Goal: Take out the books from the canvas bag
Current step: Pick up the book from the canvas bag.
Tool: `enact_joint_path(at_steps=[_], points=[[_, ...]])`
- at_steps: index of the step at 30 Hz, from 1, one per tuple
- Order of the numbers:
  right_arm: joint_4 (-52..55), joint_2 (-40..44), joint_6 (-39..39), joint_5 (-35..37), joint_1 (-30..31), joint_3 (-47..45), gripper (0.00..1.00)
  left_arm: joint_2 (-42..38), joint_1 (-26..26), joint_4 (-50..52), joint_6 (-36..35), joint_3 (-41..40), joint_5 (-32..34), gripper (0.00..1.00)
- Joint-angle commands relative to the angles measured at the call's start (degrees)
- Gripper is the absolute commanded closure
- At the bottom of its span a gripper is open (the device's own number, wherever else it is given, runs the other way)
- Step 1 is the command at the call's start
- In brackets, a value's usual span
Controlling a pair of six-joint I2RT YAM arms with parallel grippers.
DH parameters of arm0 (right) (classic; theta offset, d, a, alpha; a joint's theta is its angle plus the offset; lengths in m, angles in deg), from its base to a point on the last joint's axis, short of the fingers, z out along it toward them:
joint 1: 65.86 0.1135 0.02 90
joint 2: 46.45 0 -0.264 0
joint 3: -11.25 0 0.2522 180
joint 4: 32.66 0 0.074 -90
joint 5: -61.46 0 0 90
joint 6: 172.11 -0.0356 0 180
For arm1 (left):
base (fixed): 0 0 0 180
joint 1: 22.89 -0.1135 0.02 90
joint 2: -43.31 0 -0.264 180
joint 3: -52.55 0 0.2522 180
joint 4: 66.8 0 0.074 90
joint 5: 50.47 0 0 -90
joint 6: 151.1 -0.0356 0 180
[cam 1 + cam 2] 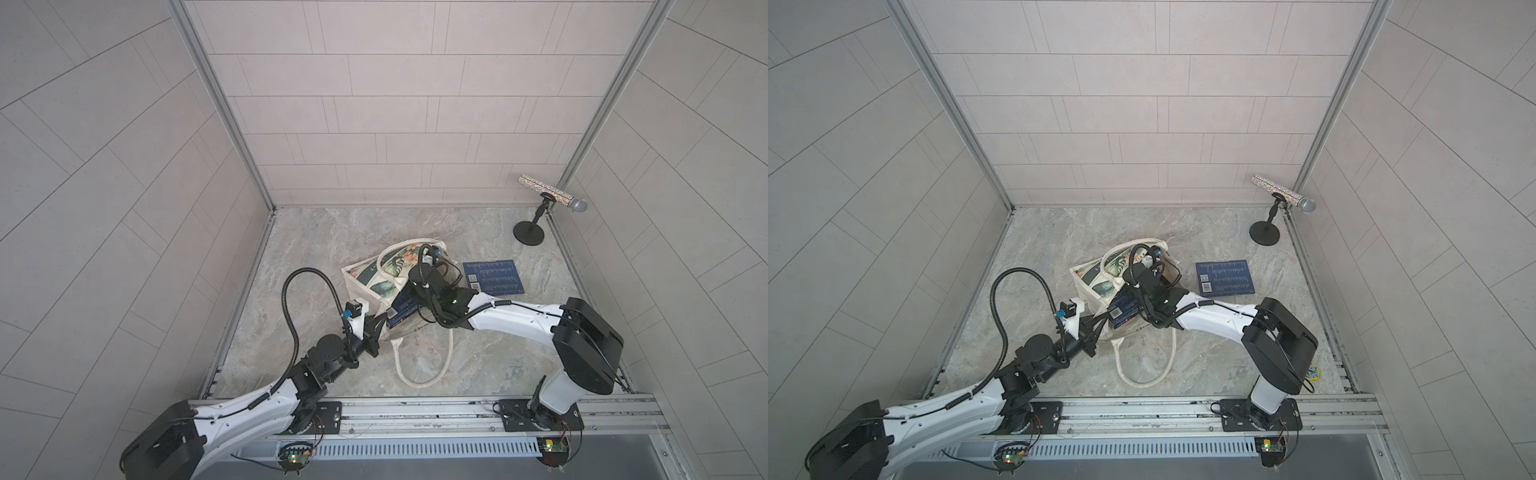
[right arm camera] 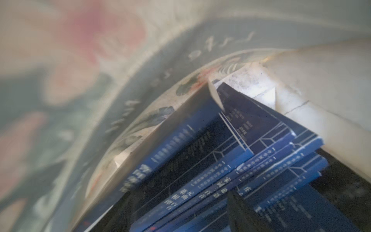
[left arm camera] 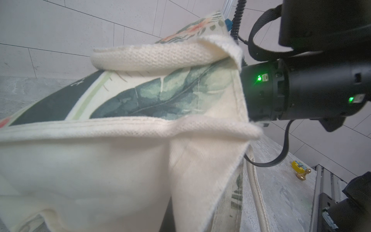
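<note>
The cream canvas bag (image 1: 374, 276) (image 1: 1096, 282) with its green leaf print lies on its side mid-table, mouth toward the robot. My left gripper (image 1: 383, 322) (image 1: 1102, 323) is shut on the cloth at the mouth's rim; in the left wrist view the canvas bag (image 3: 120, 160) hides the jaws. My right wrist (image 1: 432, 286) reaches into the mouth. Inside, my right gripper (image 2: 180, 217) is open, its dark fingers (image 2: 239, 213) either side of a stack of several navy books (image 2: 230, 160). Their ends show in the open mouth. One navy book (image 1: 493, 276) (image 1: 1225, 277) lies flat to the right.
A glittery microphone (image 1: 548, 197) on a black stand sits at the back right corner. The bag's long handle (image 1: 424, 365) loops over the table toward the front rail. A small yellow object with a brass knob (image 3: 301, 170) lies near the right arm's base. Tiled walls enclose three sides.
</note>
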State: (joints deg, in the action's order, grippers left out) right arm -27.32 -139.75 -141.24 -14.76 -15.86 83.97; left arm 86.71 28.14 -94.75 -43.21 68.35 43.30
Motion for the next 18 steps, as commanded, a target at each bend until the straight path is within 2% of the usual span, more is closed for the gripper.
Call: enact_joint_path(at_steps=[1, 5, 10, 14, 18], points=[[-5.62, 4.26, -1.07, 5.04, -0.6, 0.21, 0.24, -1.08, 0.83, -2.23, -1.53, 0.68, -4.21, 1.0], [-7.55, 2.46, -1.55, 4.76, -0.8, 0.7, 0.24, -1.9, 0.83, -2.13, -1.3, 0.33, -3.69, 1.0], [-6.54, -0.94, -5.75, 1.5, -2.68, 2.32, 0.25, -3.52, 0.83, -1.12, -1.21, 0.07, -3.24, 1.0], [-6.85, -2.36, -6.59, 1.11, -3.48, 2.77, 0.36, -2.24, 0.79, -1.63, -1.1, 0.41, -3.71, 1.0], [-3.07, -2.78, -3.3, 1.45, -3.5, 6.04, 0.54, 0.28, 0.81, -2.55, -1.21, 1.18, -5.32, 1.0]])
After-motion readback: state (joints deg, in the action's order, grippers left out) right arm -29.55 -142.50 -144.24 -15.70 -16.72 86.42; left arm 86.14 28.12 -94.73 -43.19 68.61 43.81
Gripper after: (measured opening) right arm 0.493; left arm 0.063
